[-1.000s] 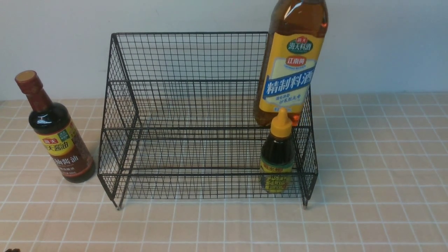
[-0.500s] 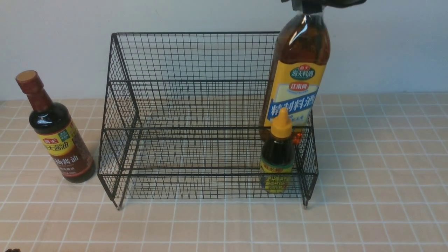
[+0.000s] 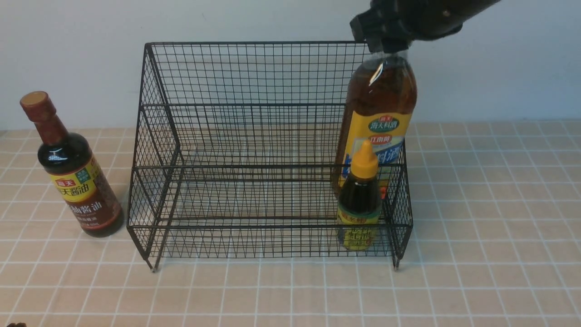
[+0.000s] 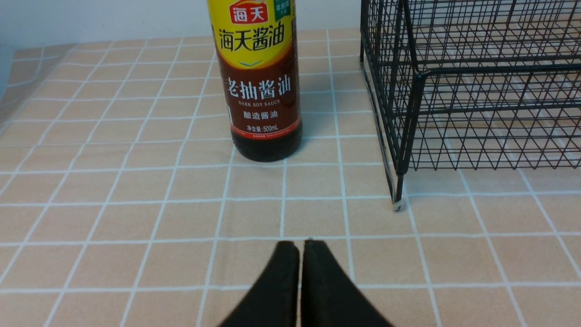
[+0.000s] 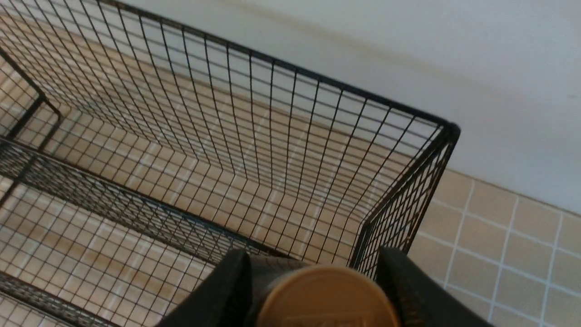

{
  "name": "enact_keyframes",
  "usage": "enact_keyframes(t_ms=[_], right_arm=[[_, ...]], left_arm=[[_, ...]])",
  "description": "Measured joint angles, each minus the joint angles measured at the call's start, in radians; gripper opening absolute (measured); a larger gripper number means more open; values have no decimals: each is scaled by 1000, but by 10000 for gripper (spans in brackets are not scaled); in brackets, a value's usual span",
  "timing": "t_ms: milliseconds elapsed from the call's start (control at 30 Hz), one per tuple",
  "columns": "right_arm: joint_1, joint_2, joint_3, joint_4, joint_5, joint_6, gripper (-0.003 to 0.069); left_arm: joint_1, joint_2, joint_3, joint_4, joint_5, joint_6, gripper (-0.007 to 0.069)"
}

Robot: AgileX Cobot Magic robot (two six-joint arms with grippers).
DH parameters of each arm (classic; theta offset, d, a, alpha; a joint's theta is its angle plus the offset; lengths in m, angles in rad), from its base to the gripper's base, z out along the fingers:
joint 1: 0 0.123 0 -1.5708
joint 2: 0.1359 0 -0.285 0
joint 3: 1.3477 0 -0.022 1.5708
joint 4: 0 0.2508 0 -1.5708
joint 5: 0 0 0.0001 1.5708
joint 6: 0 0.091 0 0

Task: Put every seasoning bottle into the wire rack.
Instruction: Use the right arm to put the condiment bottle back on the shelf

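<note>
At far right of the wire rack point(image 3: 249, 72), our right gripper point(image 3: 386, 44) pinches the amber bottle point(image 3: 381, 100) by its cap; released tilted, it could topple onto the small bottle point(image 3: 359, 204).

The peach-tiled counter point(image 3: 499, 227) carries the black wire rack point(image 3: 263, 225) on its short feet, mid-counter near the back edge. The dark soy sauce bottle point(image 3: 75, 177) stands upright just beside it, toward the left edge.

A wire rack point(image 3: 245, 43) stands in the middle of the table point(image 3: 499, 227). One bottle point(image 3: 75, 181) stands on the table outside the rack, to its left. Inside the rack, at the right end, a small bottle point(image 3: 359, 204) sits in the front tier. A tall bottle point(image 3: 381, 104) is directly behind it in the rear tier, with the right gripper point(image 3: 388, 43) at its top.
</note>
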Motion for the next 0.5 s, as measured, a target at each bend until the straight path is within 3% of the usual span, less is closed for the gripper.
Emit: enact_keyframes(t_ms=[500], right_arm=[[2,35,-7,15,4,-1,337]], left_arm=[[0,0,0,0,0,0,-7]])
